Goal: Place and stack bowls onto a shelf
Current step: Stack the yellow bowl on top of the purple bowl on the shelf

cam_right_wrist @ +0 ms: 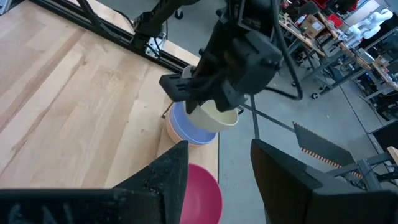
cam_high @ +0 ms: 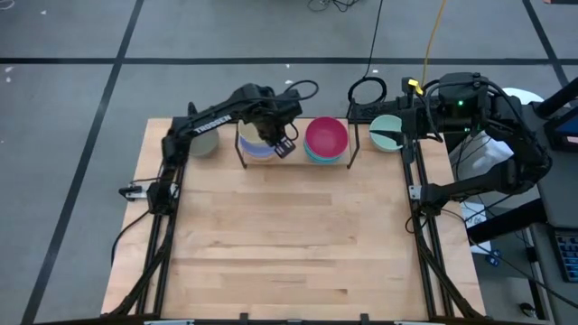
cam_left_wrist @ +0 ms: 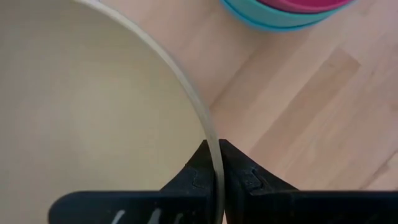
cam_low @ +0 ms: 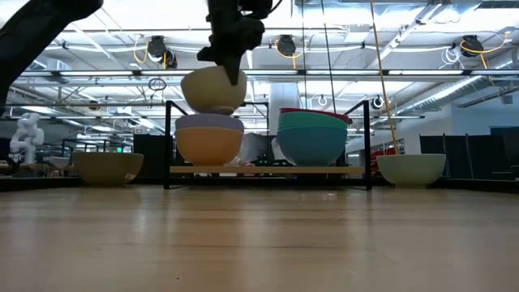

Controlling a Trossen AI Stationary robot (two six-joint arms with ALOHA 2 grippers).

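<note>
The left gripper (cam_left_wrist: 214, 163) is pinched on the rim of the round beige plastic bowl (cam_low: 213, 89), holding it just above the lavender bowl (cam_low: 209, 122) stacked on the orange one on the black-rod, wooden-board shelf (cam_low: 268, 170). Next, I'd judge: lower it centred, then let go. The right gripper (cam_right_wrist: 217, 168) waits back, jaws apart.

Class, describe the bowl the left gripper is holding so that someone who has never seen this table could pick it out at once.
Find the shelf, the low black-rod rack with a wooden board at the table's far edge. Two stacks sit on it: lavender on orange, and magenta on cyan and blue. The beige bowl is the only one in the air, pinched by its rim in the left gripper just above the lavender stack.
</note>
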